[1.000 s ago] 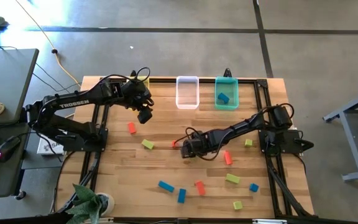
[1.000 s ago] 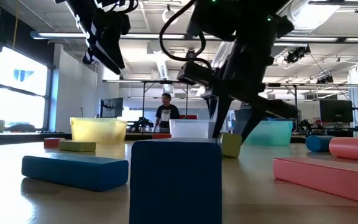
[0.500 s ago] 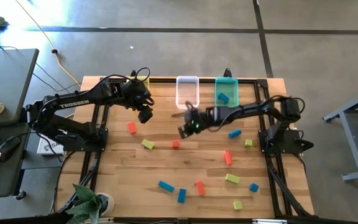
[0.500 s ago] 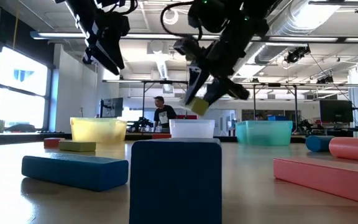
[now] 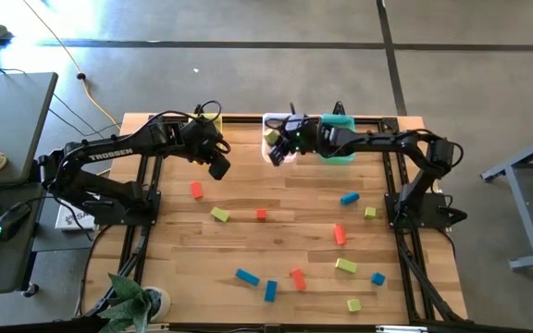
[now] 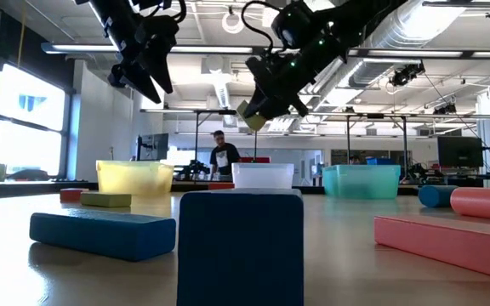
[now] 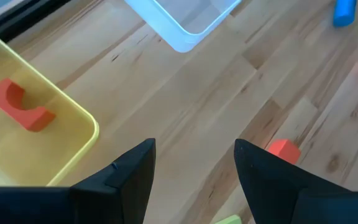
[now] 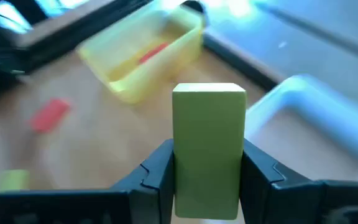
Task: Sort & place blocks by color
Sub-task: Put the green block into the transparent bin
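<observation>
The right tool point(image 5: 274, 148) is pinching a yellow-green block point(image 8: 208, 149) above the clear bin point(image 5: 279, 122), presumably to drop it there with its colour, while the left tool point(image 5: 218, 166) is hanging spread beside that bin, near the yellow bin point(image 7: 55, 149).

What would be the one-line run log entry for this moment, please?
right gripper: shut on yellow-green block, raised near clear bin | left gripper: open, empty, above table beside yellow bin | stage: carrying
</observation>
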Robot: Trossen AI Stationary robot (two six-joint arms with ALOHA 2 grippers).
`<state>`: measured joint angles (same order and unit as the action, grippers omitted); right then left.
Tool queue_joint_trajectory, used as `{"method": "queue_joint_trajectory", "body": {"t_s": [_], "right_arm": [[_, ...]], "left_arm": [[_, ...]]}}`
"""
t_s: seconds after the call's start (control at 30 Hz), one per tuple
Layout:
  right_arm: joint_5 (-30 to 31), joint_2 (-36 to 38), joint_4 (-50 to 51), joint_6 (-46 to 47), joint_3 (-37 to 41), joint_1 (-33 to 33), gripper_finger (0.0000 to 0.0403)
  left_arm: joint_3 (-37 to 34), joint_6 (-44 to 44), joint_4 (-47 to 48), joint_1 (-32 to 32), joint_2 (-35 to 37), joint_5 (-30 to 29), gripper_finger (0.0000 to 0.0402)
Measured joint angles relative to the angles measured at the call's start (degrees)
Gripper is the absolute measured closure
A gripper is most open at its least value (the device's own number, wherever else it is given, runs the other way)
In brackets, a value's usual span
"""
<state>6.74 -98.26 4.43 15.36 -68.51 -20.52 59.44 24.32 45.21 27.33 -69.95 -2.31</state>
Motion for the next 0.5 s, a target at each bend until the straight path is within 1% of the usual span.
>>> {"method": "queue_joint_trajectory", "body": {"t_s": [0.07, 0.17, 0.4, 0.5], "right_arm": [[0.70, -0.34, -0.19, -3.65, 0.00, -1.39, 0.0300], [-0.54, -1.87, -0.18, -6.51, 0.00, -3.32, 0.0300], [-5.00, -6.52, 0.77, -6.60, 0.00, -6.29, 0.0300], [-7.86, -7.87, 1.61, -6.51, 0.00, -7.06, 0.0300]], "left_arm": [[0.00, 1.04, 0.00, 0.00, 0.00, -0.01, 0.0194], [0.00, 1.54, 0.00, 0.00, 0.00, -0.02, 0.0194], [0.00, 1.65, -0.02, 0.00, 0.00, -0.02, 0.0194], [0.00, 1.39, -0.01, 0.00, 0.00, 0.00, 0.0194]]}}
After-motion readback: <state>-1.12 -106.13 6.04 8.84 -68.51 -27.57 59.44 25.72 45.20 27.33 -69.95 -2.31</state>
